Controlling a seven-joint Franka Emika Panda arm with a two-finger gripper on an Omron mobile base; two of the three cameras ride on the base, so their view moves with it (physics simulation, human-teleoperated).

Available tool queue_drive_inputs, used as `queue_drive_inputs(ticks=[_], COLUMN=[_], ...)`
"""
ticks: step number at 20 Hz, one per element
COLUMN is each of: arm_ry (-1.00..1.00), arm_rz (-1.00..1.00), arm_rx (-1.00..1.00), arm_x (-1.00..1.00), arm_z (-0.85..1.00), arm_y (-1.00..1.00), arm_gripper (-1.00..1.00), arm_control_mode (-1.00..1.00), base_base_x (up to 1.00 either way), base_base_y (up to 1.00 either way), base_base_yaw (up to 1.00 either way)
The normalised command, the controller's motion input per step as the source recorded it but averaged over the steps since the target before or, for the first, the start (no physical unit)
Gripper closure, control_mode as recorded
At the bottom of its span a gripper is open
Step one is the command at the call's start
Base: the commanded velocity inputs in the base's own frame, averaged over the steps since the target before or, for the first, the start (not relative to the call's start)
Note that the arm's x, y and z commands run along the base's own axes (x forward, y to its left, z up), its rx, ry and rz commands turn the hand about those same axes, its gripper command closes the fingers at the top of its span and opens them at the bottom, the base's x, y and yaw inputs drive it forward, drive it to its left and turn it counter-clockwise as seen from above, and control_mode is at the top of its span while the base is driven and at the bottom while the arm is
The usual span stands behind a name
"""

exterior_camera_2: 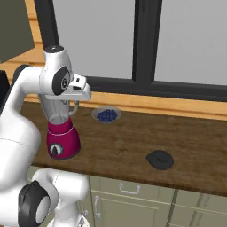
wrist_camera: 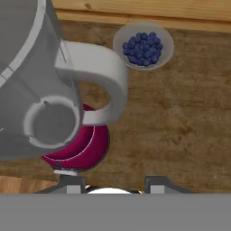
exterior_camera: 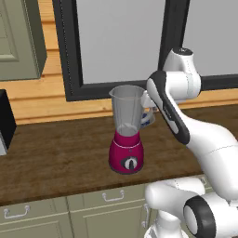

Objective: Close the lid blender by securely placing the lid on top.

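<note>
Right base view — round black lid (exterior_camera_2: pixel 160 159) on woodgrain counter (exterior_camera_2: pixel 124 142).

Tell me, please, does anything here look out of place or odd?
Yes. The round black lid lies flat on the wooden counter, far to the right of the magenta blender with the translucent grey jar, whose mouth stands open. The small grey bowl of blueberries sits upright; nothing is spilled.
</note>
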Motion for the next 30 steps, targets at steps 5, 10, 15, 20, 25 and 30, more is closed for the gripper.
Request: queue_drive_inputs(ticks=[5, 10, 15, 20, 25, 30], arm_ry=[0.02, 0.09, 0.13, 0.14, 0.16, 0.14], arm_rz=[-0.21, -0.49, -0.54, -0.52, -0.38, -0.25], arm_rx=[0.0, 0.02, 0.0, 0.0, 0.03, 0.16], arm_x=[-0.08, 0.0, 0.0, 0.0, 0.0, 0.08], arm_z=[-0.25, -0.33, -0.3, -0.31, -0.54, -0.41], arm_y=[-0.77, -1.0, -1.0, -1.0, -1.0, -1.0], arm_gripper=[-1.0, -1.0, -1.0, -1.0, -1.0, -1.0], arm_control_mode=[-1.0, -1.0, -1.0, -1.0, -1.0, -1.0], base_base_x=[0.0, 0.0, 0.0, 0.0, 0.0, 0.0], base_base_y=[0.0, 0.0, 0.0, 0.0, 0.0, 0.0], base_base_yaw=[0.0, 0.0, 0.0, 0.0, 0.0, 0.0])
